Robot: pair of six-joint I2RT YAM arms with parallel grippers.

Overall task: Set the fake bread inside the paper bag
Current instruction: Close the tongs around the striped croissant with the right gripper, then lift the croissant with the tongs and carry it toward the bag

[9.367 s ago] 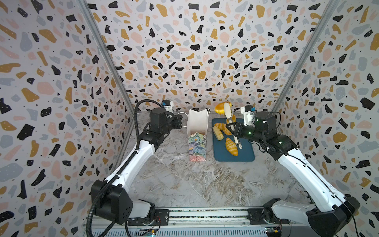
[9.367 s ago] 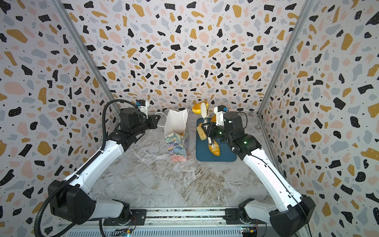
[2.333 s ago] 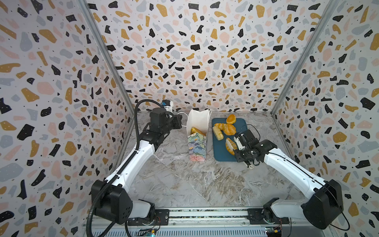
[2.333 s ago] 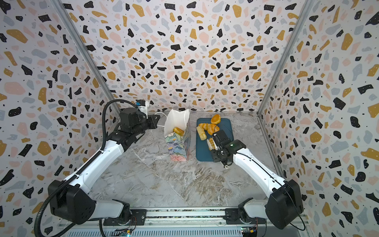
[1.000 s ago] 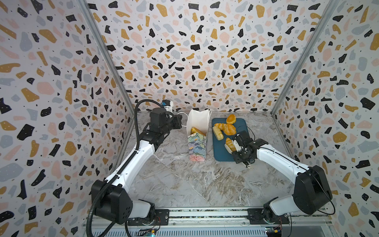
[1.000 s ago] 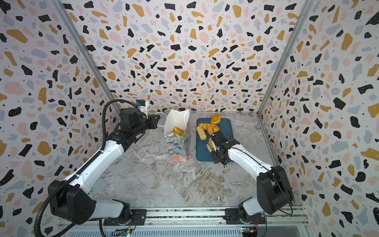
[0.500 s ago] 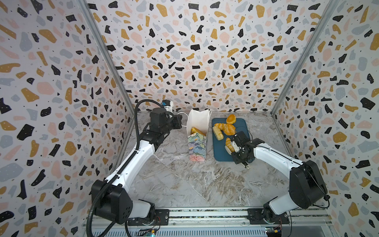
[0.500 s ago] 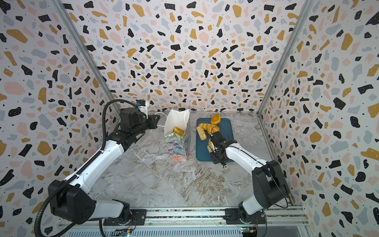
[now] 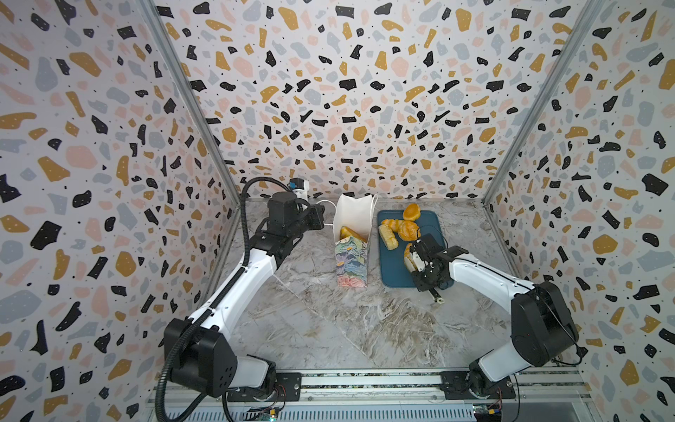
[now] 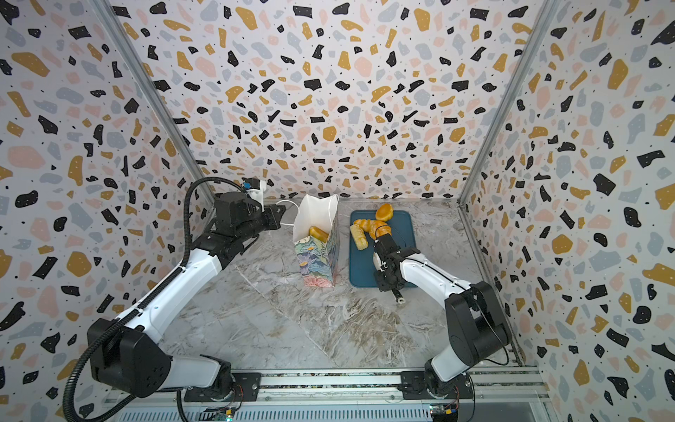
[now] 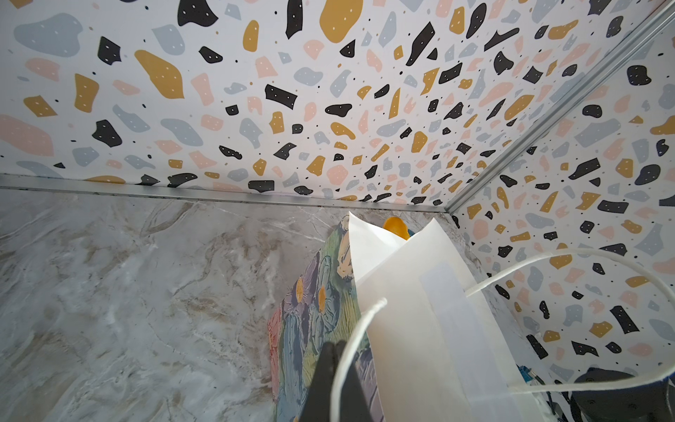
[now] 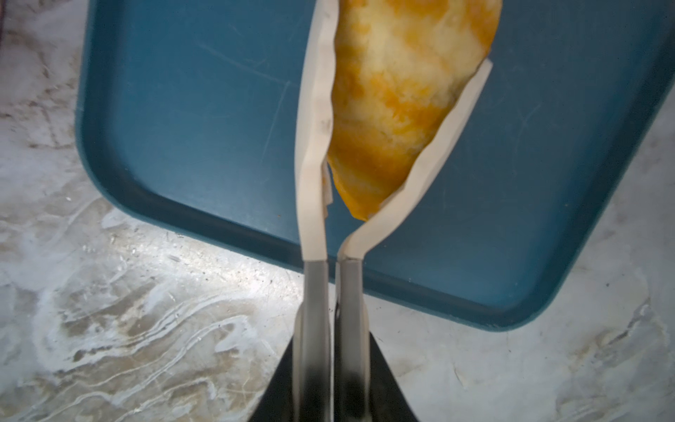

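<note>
Firmly, the right gripper [image 12: 403, 40] clamps its white fingers [image 12: 314, 109] around a tapered golden bread [image 12: 401, 109] over the teal tray [image 12: 182, 109]. Left gripper [image 11: 332, 350] is closed beside the floral paper bag [image 9: 351, 263] (cord handle [image 11: 350, 347] alongside, hold unclear).

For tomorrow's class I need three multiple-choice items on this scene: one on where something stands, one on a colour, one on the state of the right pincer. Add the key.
1. Where does the paper bag stand relative to the tray?
A. On it
B. Beside it, on the marble tabletop
C. Behind it, against the back wall

2. What colour is the tray?
A. Red
B. White
C. Dark teal

3. The right pincer is:
A. shut on a piece of fake bread
B. open above the bag
C. shut on a cord handle

Key: 1 B, the bag's base sits on marble, apart from the tray's edge. 2 C, every view of the tray shows teal. 3 A, both fingers press the bread.
</note>
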